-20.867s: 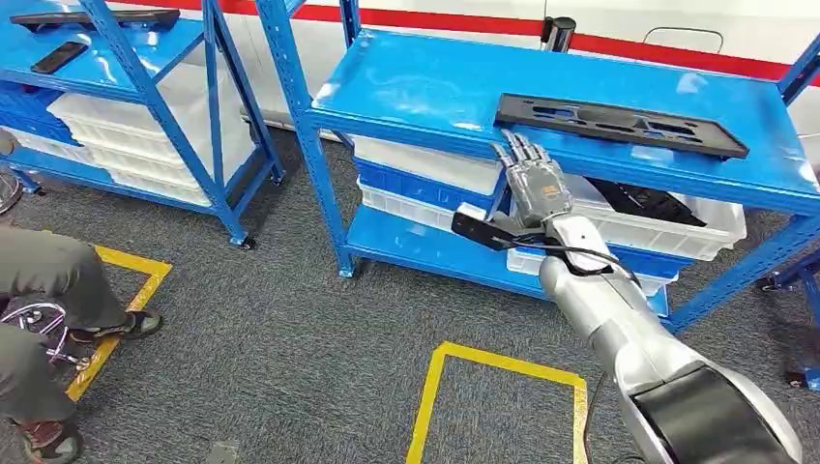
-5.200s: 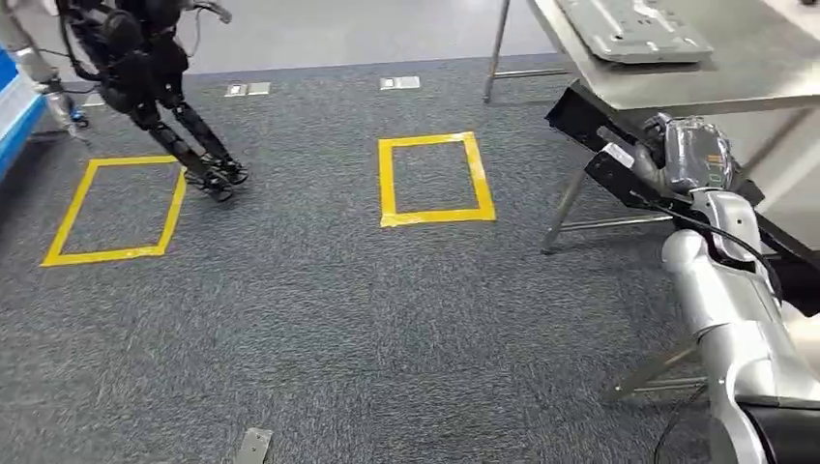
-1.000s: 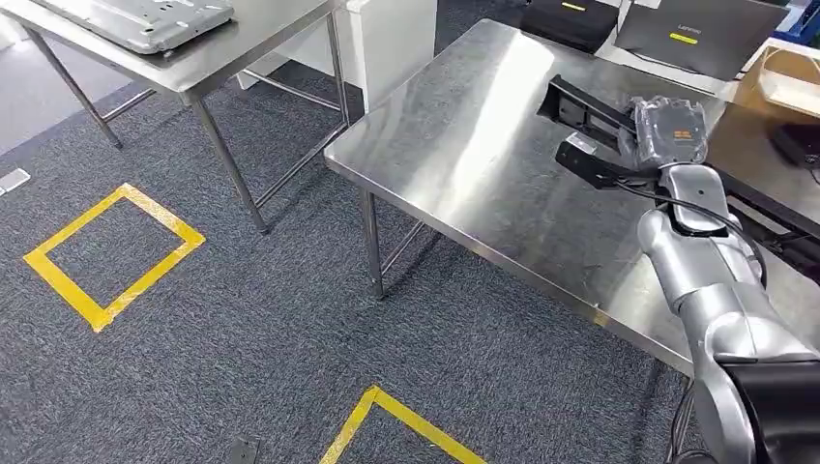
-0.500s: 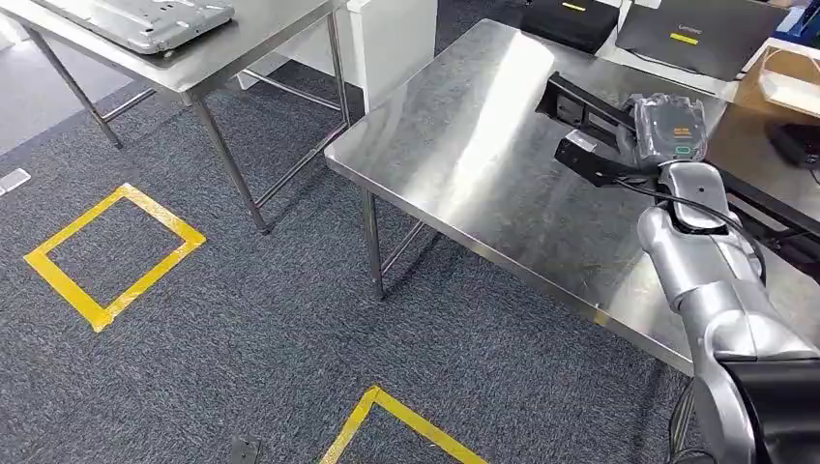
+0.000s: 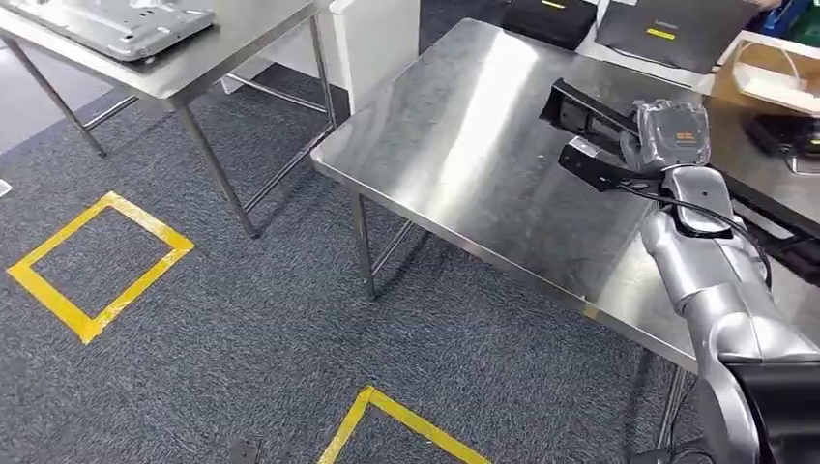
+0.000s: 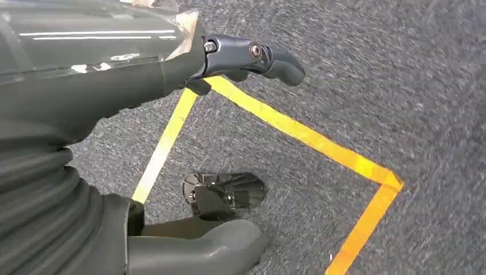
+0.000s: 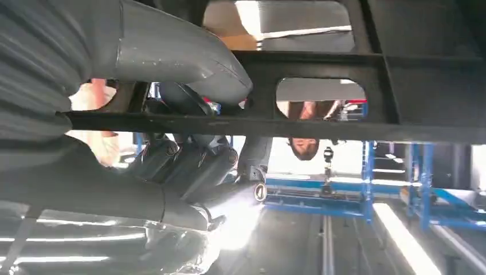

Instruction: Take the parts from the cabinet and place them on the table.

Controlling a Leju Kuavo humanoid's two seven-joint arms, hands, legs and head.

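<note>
My right hand (image 5: 669,135) grips a long black frame-like part (image 5: 582,109) and holds it, tilted, above the steel table (image 5: 454,135). The part runs from its free end over the table back past my wrist toward the right edge. In the right wrist view my right hand (image 7: 189,157) is wrapped around a bar of the black part (image 7: 321,123), which has open cut-outs. My left hand (image 6: 114,86) hangs over the carpet with its fingers (image 6: 258,54) apart and nothing in them.
A second steel table carries a grey metal plate (image 5: 121,24) at the upper left. Yellow tape squares (image 5: 97,259) mark the carpet. Laptops (image 5: 667,34) and a tray (image 5: 774,82) sit at the table's far side. A person (image 7: 304,146) and blue shelving (image 7: 367,172) stand beyond.
The whole picture has shifted a little, so the camera has moved slightly. My right hand keeps its hold on the black part above the table.
</note>
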